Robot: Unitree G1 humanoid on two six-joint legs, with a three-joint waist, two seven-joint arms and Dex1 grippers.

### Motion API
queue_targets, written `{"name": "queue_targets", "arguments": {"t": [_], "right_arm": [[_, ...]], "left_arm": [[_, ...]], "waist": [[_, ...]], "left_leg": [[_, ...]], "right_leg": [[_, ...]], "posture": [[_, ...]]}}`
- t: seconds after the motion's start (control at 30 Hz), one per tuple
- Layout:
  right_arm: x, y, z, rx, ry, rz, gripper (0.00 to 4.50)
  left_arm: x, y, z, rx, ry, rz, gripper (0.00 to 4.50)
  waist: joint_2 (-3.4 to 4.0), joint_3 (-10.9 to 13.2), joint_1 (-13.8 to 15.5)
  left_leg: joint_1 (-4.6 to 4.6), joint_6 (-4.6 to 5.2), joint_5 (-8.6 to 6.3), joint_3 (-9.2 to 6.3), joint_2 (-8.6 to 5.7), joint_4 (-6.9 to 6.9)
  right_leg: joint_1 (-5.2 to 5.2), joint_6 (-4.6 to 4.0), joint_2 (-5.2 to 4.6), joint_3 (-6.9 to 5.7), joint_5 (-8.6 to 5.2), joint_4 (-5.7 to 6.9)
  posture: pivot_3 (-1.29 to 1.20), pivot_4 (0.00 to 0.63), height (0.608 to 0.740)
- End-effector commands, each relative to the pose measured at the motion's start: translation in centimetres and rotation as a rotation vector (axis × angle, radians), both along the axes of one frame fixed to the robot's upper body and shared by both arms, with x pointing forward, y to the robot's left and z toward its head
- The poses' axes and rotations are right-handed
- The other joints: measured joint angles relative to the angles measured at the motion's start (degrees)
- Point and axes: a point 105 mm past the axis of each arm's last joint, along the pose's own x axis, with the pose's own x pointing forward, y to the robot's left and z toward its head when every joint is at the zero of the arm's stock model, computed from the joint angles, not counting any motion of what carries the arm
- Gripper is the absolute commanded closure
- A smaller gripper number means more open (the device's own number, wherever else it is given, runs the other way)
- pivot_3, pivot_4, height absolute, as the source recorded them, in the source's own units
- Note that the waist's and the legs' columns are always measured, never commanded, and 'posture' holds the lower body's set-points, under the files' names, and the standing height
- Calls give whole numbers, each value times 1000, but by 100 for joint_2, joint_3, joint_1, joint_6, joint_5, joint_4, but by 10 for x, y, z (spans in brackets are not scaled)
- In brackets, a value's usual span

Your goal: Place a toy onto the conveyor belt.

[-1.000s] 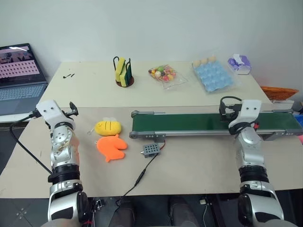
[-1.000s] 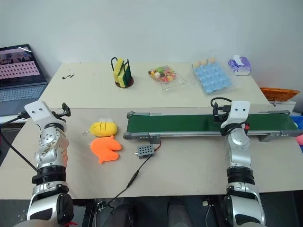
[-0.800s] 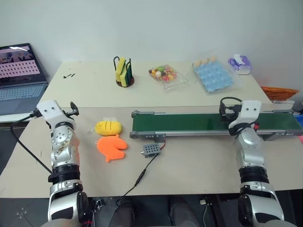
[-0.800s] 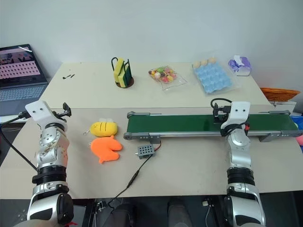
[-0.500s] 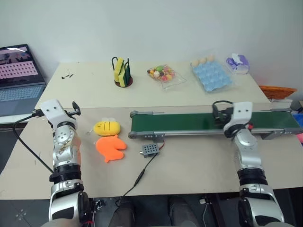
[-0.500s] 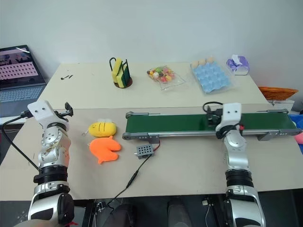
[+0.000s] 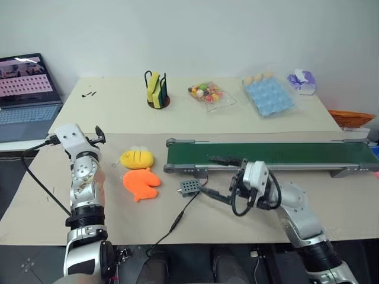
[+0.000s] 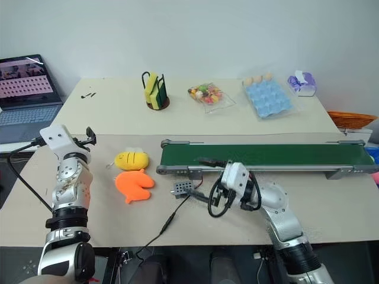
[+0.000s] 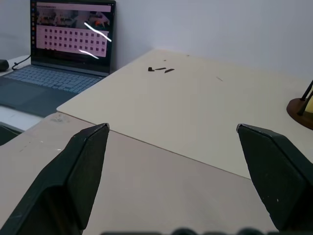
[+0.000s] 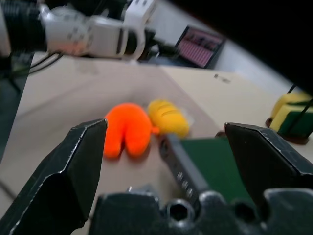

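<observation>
The toy, a flat orange plush fish point(image 7: 141, 183), lies on the table left of the conveyor belt point(image 7: 296, 154), a long dark-green band in a grey frame. My right gripper point(image 7: 218, 177) hovers in front of the belt's left end, pointing left toward the fish, open and empty. In the right wrist view the fish point(image 10: 126, 128) shows between the spread fingers, some way off, with the belt's end point(image 10: 215, 164) nearer. My left gripper point(image 7: 98, 137) stands open and empty at the table's left, apart from the fish; its wide-spread fingers point(image 9: 88, 161) look over bare table.
A yellow striped bee plush point(image 7: 137, 158) lies just behind the fish. A grey control box point(image 7: 189, 187) with a cable sits under the belt's left end. At the back are a laptop point(image 7: 26, 89), a sponge holder point(image 7: 156, 92), a candy bag point(image 7: 207, 93) and a blue egg tray point(image 7: 269, 94).
My right arm has swung from the belt's right part leftward and back toward me, its gripper turning to point left at the toys. The left arm has stayed put.
</observation>
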Motion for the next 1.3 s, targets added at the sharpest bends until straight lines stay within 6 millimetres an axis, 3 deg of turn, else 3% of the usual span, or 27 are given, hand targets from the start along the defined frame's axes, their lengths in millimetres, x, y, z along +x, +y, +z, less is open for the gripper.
{"name": "queue_targets", "arguments": {"t": [0.03,0.17,0.23,0.27,0.33,0.47,0.6,0.77,0.9,0.97,1.13,1.3], "right_arm": [[-11,3,4,-23,-41,63,0],[-11,6,10,14,-61,61,0],[-12,9,14,49,-66,62,0],[-13,10,16,74,-62,59,0],[-15,11,19,101,-56,56,0],[-18,9,21,213,-6,33,0],[-22,8,6,188,2,30,0],[-26,8,-3,195,64,52,0],[-12,2,0,205,58,6,0],[-9,2,1,206,53,0,0],[-4,0,-1,198,46,-22,0],[-2,0,-1,199,44,-33,0]], "left_arm": [[0,-3,20,36,-63,-10,38],[-2,-2,20,3,-78,-19,38],[-7,-1,20,-215,-171,-50,38],[-14,2,17,-389,-237,-81,38],[-25,7,14,-567,-315,-121,38],[-60,23,-2,-747,-355,-279,38],[-83,22,-14,-846,-343,-444,38],[-96,-3,-54,-892,-149,-576,38],[-114,-46,-91,-1057,5,-691,38],[-119,-57,-103,-1095,50,-698,38],[-122,-74,-117,-1128,103,-698,38],[-112,-81,-121,-1141,113,-695,38]], "waist": [[0,0,-9],[-2,-1,-25],[-2,0,-19],[-2,0,-13],[-2,-1,-33],[-2,-1,-86],[-4,-1,-39],[-4,-1,44],[-7,-2,-24],[-6,-2,-56],[3,-7,-41],[11,-12,8]], "left_leg": [[0,0,0,0,0,0],[1,0,0,0,0,0],[1,0,0,0,0,0],[0,0,0,-1,0,0],[-2,0,0,-1,1,0],[3,0,-1,0,5,0],[6,1,-1,2,5,0],[57,0,0,3,5,0],[95,3,-4,6,11,-1],[96,3,-4,8,11,-1],[97,4,-5,8,26,-2],[95,4,-5,12,24,-2]], "right_leg": [[-1,0,1,0,0,0],[-1,0,1,2,0,0],[-1,0,1,2,0,1],[-1,0,0,2,0,1],[-2,0,-3,2,0,-1],[-5,0,4,8,-1,2],[-1,-1,6,7,0,4],[60,-4,7,0,0,0],[105,26,11,0,-30,-13],[103,17,11,3,-25,-12],[102,-15,23,2,-14,-7],[103,-14,21,2,-14,-11]], "posture": [[0,150,740],[0,150,740],[0,150,740],[0,150,740],[0,150,740],[0,150,740],[0,150,740],[0,150,740],[0,150,740],[0,150,740],[0,150,740],[0,150,740]]}}
